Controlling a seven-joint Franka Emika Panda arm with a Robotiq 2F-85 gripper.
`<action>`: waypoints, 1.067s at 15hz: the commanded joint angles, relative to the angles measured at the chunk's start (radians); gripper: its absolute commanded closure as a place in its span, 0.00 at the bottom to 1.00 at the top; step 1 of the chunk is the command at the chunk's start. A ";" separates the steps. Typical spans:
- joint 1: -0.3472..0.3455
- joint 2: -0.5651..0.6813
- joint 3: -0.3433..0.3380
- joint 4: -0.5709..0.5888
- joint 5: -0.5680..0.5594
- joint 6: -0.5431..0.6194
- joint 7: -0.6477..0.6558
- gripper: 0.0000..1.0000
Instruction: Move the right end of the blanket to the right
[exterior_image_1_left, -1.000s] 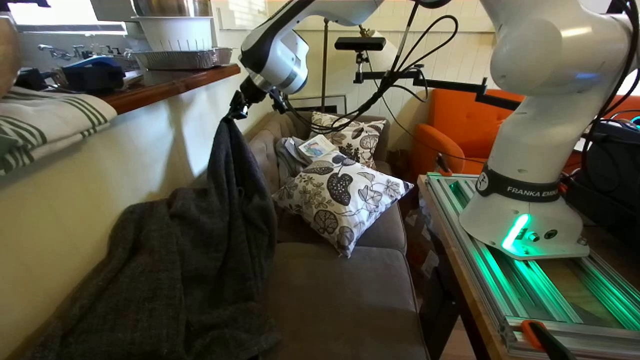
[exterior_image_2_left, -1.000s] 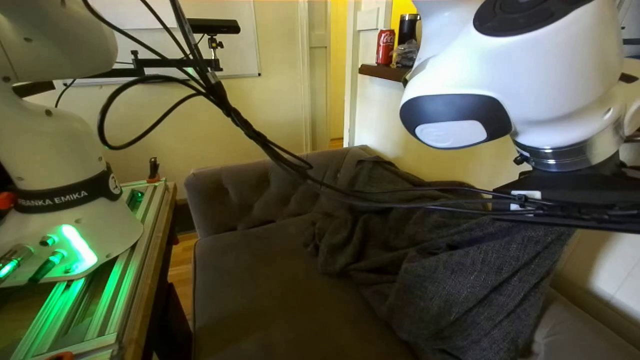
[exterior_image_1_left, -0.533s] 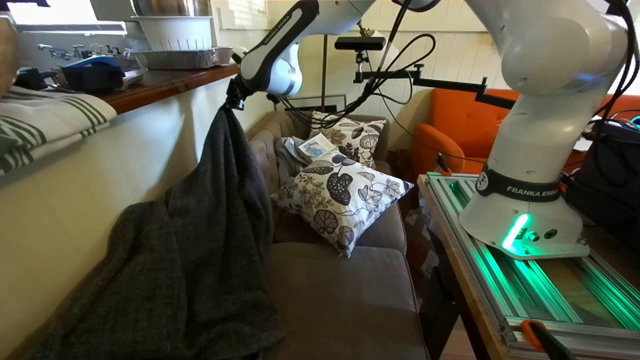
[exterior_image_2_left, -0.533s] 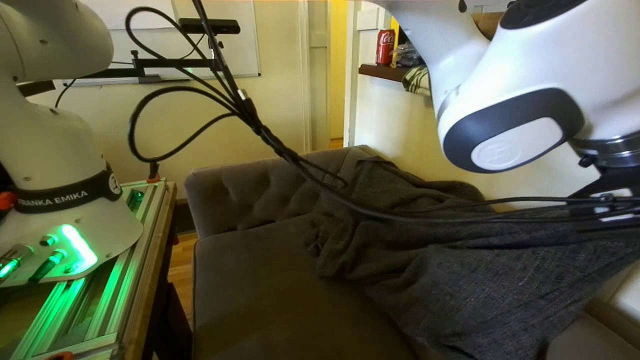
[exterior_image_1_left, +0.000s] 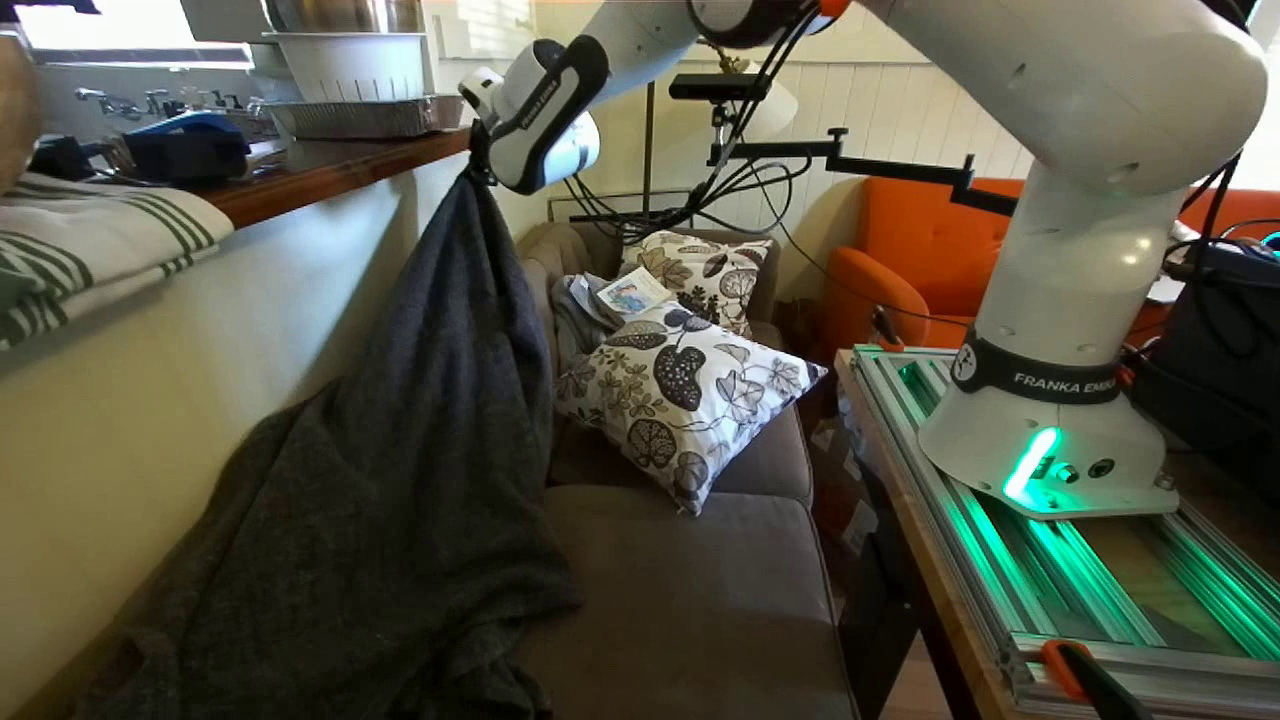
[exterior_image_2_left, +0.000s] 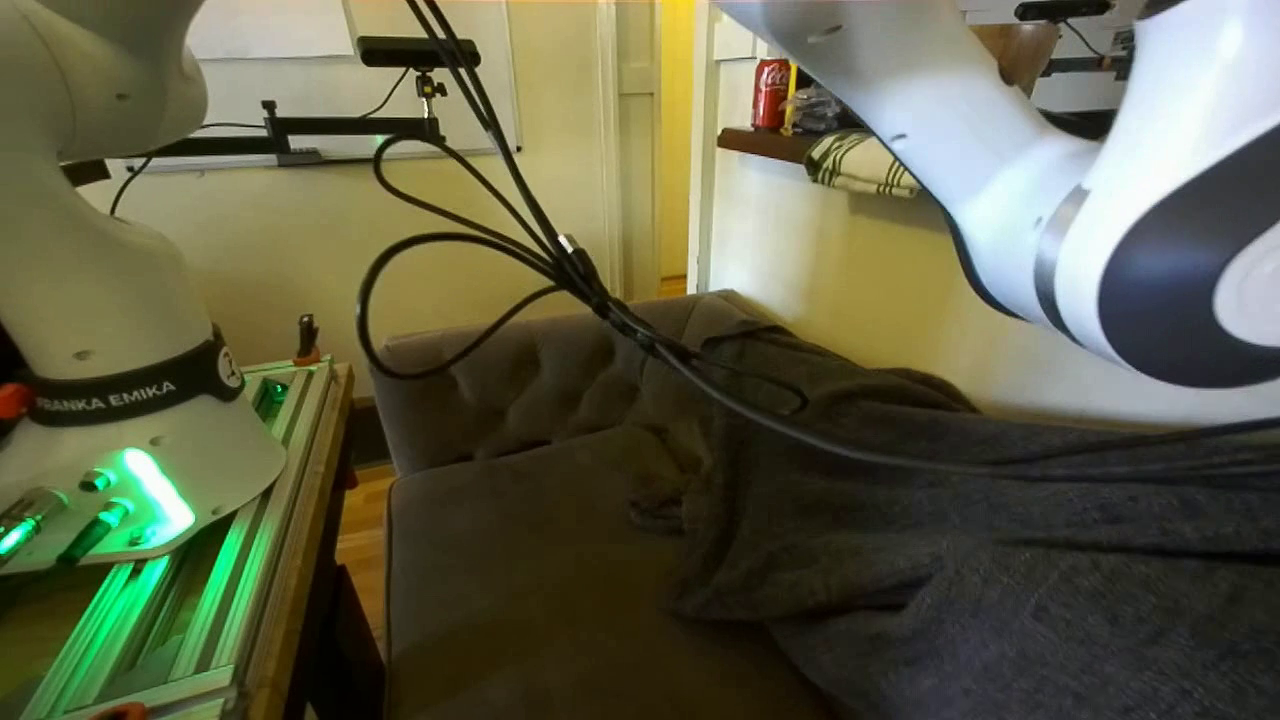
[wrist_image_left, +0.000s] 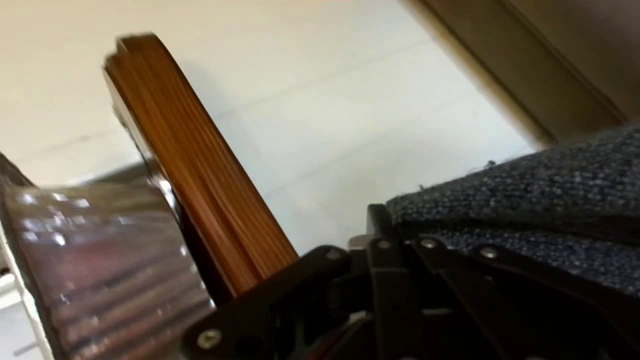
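Dark-grey fabric blanket (exterior_image_1_left: 420, 440) hung pinched in the black hand (exterior_image_1_left: 480, 168) near the brown wooden table edge (exterior_image_1_left: 330, 175). Likely mid-carry, it next needed lowering.

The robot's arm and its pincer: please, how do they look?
The arm is white and rounded, with dark caps, a black band lettered FRANKA EMIKA, and a green base light. Black cables loop alongside. The pincer is black, with jointed links and silvery screws.
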 joint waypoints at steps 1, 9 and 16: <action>0.073 0.172 -0.270 0.228 -0.009 0.000 0.205 0.98; 0.208 0.438 -0.765 0.444 0.219 -0.165 0.498 0.60; 0.196 0.326 -0.425 0.375 0.132 -0.289 0.158 0.10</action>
